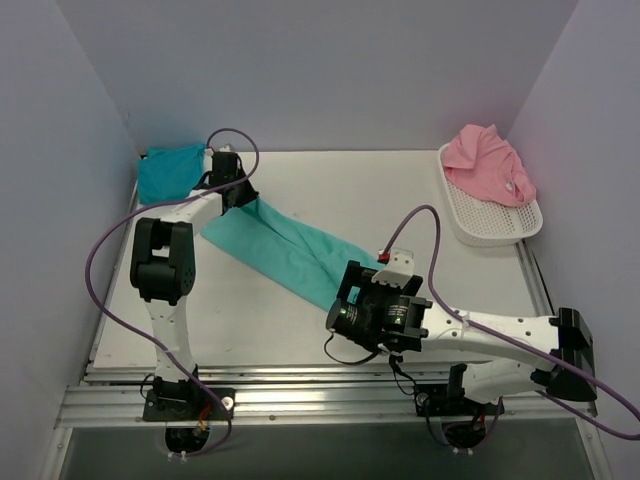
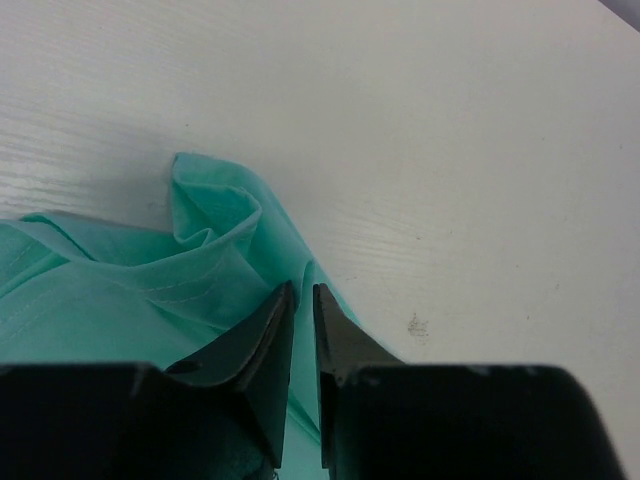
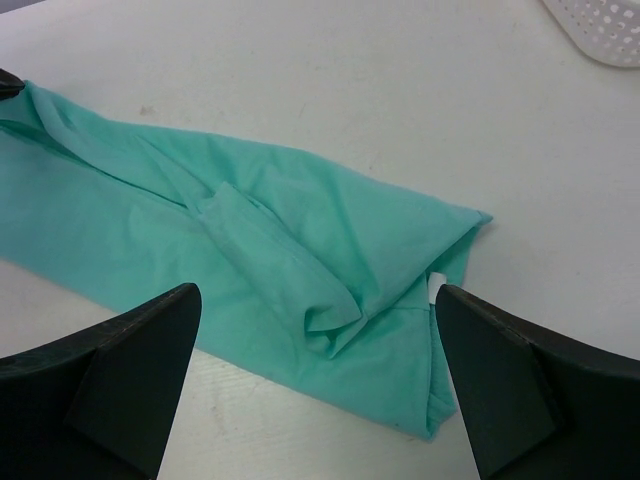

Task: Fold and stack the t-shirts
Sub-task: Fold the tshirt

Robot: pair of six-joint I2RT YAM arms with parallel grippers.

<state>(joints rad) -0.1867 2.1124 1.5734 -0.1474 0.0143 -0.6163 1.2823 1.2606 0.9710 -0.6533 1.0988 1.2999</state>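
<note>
A sea-green t-shirt (image 1: pixel 285 245) lies as a long folded strip running diagonally across the table. My left gripper (image 1: pixel 238 192) is at its far-left end; in the left wrist view the fingers (image 2: pixel 303 292) stand almost together, pinching a bunched edge of the sea-green cloth (image 2: pixel 150 290). My right gripper (image 1: pixel 347 292) hovers over the strip's near-right end, open wide, with the folded hem and a sleeve of the sea-green t-shirt (image 3: pixel 300 240) below and between its fingers (image 3: pixel 317 295). A darker turquoise-blue t-shirt (image 1: pixel 168 170) lies folded in the far-left corner. A pink t-shirt (image 1: pixel 488 165) sits crumpled in the basket.
A white mesh basket (image 1: pixel 500 225) stands at the far right edge of the table, and its rim (image 3: pixel 600 25) shows in the right wrist view. Purple cables loop from both arms. Walls close in the table on the left, back and right.
</note>
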